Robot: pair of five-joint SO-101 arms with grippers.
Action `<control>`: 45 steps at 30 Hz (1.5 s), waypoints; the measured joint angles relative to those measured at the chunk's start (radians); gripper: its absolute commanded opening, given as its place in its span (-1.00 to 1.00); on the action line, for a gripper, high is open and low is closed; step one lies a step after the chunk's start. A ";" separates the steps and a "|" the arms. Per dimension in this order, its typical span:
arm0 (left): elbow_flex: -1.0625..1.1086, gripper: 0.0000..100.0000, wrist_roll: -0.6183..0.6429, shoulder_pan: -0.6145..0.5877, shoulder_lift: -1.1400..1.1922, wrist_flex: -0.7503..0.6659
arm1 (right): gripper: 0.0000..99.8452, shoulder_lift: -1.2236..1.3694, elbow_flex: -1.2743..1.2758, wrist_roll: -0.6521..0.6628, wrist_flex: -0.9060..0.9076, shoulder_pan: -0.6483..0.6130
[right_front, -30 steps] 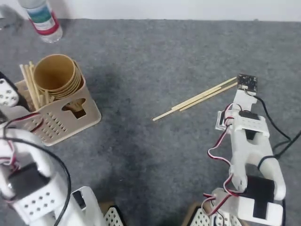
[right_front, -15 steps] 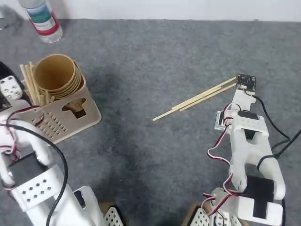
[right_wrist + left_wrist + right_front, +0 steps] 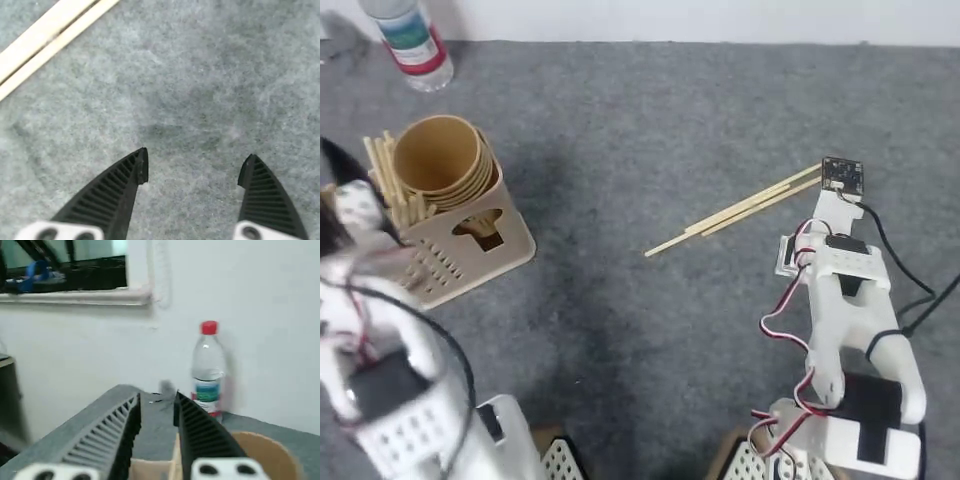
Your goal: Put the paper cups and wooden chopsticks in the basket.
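Observation:
A tan basket [image 3: 490, 245] stands at the table's left with stacked paper cups [image 3: 440, 160] and several wooden chopsticks [image 3: 385, 180] upright in it. Two or three more wooden chopsticks [image 3: 740, 210] lie loose on the grey carpet at centre right, also seen as chopsticks [image 3: 47, 37]. My right gripper [image 3: 195, 162] hovers open over bare carpet just beside their far end, with nothing between its fingers. My left gripper [image 3: 157, 402] is raised beside the basket, jaws a narrow gap apart and empty, with a paper cup rim [image 3: 267, 450] below it.
A plastic water bottle [image 3: 410, 40] with a red cap stands at the back left, seen as a bottle [image 3: 207, 372] against the white wall. The right arm [image 3: 845, 300] stretches from the front edge. Open grey carpet lies between the basket and the loose chopsticks.
The left arm has shifted by the basket and shows motion blur now. The right arm and the loose chopsticks have not moved.

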 measured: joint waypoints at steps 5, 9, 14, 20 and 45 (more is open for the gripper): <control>-0.109 -0.76 -0.009 0.222 -0.169 0.249 | -0.40 0.000 0.000 0.000 0.000 0.000; -0.160 -0.76 -0.020 0.488 -0.109 0.422 | -0.40 0.000 0.000 -0.005 0.000 0.049; -0.212 -0.76 -0.038 0.815 0.213 0.496 | -0.40 0.000 0.000 -0.083 0.000 0.117; -0.427 -0.76 -0.126 1.031 0.692 0.496 | -0.40 0.000 0.000 -0.095 0.000 0.121; -1.665 -0.76 -0.172 1.083 2.176 0.761 | -0.40 0.000 0.000 -0.098 0.000 0.106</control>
